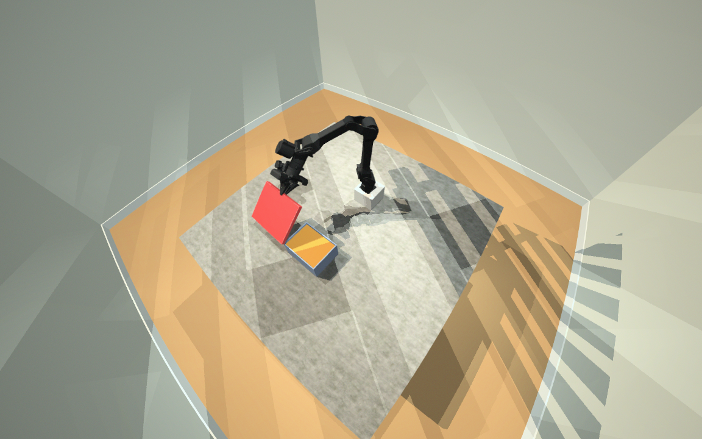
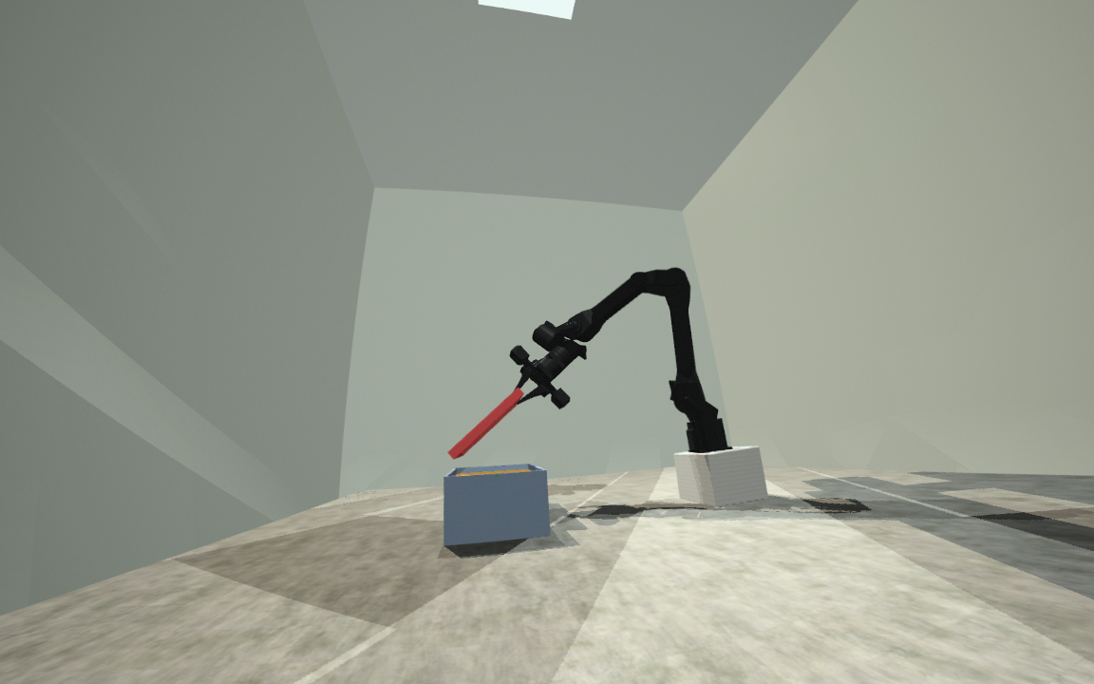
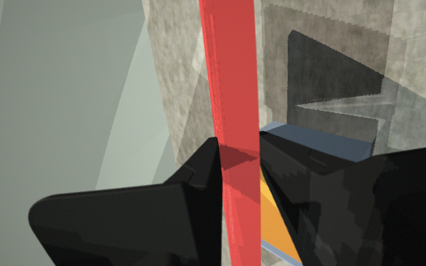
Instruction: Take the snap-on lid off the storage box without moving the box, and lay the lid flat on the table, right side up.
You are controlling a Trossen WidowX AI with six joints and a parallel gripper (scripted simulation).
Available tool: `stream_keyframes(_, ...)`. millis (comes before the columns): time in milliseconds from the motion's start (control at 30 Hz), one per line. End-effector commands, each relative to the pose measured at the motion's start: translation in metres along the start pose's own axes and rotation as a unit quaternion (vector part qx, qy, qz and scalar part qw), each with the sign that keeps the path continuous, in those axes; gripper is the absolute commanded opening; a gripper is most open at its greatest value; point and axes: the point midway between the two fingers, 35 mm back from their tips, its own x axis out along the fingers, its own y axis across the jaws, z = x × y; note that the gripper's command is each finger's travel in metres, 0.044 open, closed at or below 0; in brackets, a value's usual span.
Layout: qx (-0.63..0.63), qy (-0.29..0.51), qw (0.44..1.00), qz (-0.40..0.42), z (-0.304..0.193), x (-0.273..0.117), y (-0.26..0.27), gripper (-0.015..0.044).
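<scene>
Table: grey mottled top crossed by pale and dark patches of light and shadow, ringed by an orange floor border inside tall solid room walls. Arm: black, six-jointed, rising from a white base block that stands on the table; it goes up to an elbow, then reaches forward and slopes downward to the wrist. Lid: flat red panel, off the box and in the air, steeply tilted, its high edge at the gripper and its low edge pointing down toward the table; in the exterior view it shows edge-on as a slanted red strip whose low end hangs above the near-left rim of the box without touching it; in the wrist view it runs as a red band straight up the frame. Box: blue-grey walls, orange inside, open at the top, standing on the table in front of the base block and apart from it; from above its opening lies just beside the low edge of the lid. Gripper: black parallel type, at the high edge of the lid; the two fingers pinch the lid's edge between them, one on each face, with the red panel filling the gap
</scene>
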Motion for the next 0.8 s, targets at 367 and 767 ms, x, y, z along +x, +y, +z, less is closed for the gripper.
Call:
stream_keyframes(367, -0.006, 0.000, 1.000, 0.006, 0.031, -0.005, 0.002, 0.0000)
stream_keyframes(767, -0.007, 0.000, 1.000, 0.006, 0.055, -0.007, 0.000, 0.0000)
